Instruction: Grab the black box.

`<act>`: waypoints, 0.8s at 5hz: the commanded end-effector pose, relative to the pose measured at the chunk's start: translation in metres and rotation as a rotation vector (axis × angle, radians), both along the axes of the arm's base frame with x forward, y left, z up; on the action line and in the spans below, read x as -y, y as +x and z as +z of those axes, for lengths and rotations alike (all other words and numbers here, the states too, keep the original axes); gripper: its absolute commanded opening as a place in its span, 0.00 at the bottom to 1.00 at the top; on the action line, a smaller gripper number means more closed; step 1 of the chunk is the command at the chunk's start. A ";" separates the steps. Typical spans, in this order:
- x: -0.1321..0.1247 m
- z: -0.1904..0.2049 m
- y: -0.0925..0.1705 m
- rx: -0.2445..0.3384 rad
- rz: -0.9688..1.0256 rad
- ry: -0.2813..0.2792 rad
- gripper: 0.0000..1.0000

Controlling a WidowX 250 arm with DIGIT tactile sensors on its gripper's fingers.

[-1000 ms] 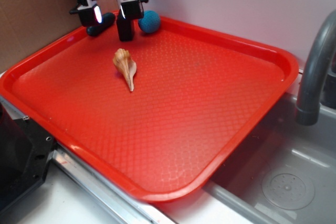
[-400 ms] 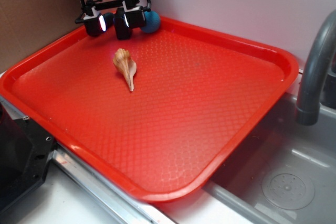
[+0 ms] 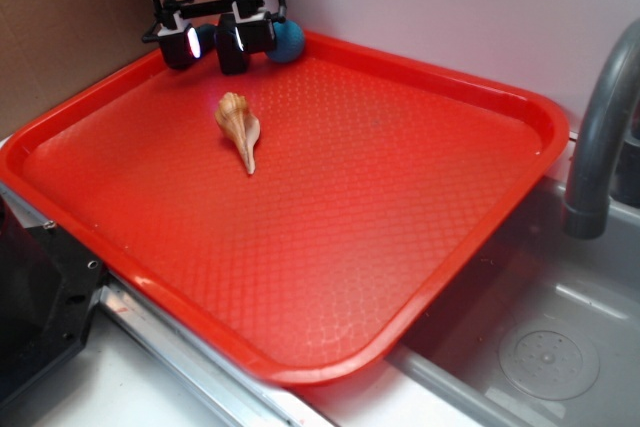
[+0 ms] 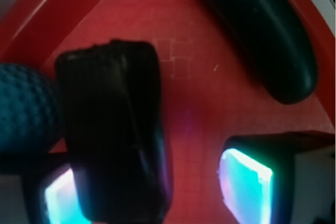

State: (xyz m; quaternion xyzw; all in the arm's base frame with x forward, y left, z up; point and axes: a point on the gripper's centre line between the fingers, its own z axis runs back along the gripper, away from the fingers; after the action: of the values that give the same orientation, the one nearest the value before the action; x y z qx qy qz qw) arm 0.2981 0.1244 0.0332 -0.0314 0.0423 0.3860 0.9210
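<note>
Red plastic fills the exterior view: the tray (image 3: 420, 197) carries everything, and my gripper (image 3: 213, 42) is low at its far left corner. The black box (image 3: 235, 51) stands there between the fingers, hard against one of them, with the blue ball (image 3: 288, 40) just beside it along the far rim. A dark capsule (image 3: 205, 37) sits behind the other finger, mostly hidden. The seashell (image 3: 240, 129) lies well apart, toward the tray's middle, and is no concern. A grey faucet (image 3: 598, 147) rises off the tray's right edge.

From the wrist view I see more. The black box (image 4: 113, 135) is pressed up against one lit finger pad (image 4: 60, 198), while the other pad (image 4: 244, 182) stands clear of it with bare red tray between. So the jaws are fully apart, bracketing the box but not yet clamped on it. The blue ball (image 4: 23, 108) touches or nearly touches the box's outer side; the dark capsule (image 4: 262, 35) lies outside the free finger, near the corner rim.

To do this well, I judge I should close slowly and let the free finger travel to the box, keeping height steady. The risk, as I read it, is the box tipping or sliding toward the ball as contact lands off-centre, so I would confirm both pads are seated before lifting.
</note>
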 end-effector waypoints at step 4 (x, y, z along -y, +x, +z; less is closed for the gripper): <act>-0.001 0.023 0.019 0.104 -0.059 0.062 1.00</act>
State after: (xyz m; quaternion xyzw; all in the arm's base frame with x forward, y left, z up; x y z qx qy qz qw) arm 0.3050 0.1161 0.0282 -0.0227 0.0407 0.3599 0.9318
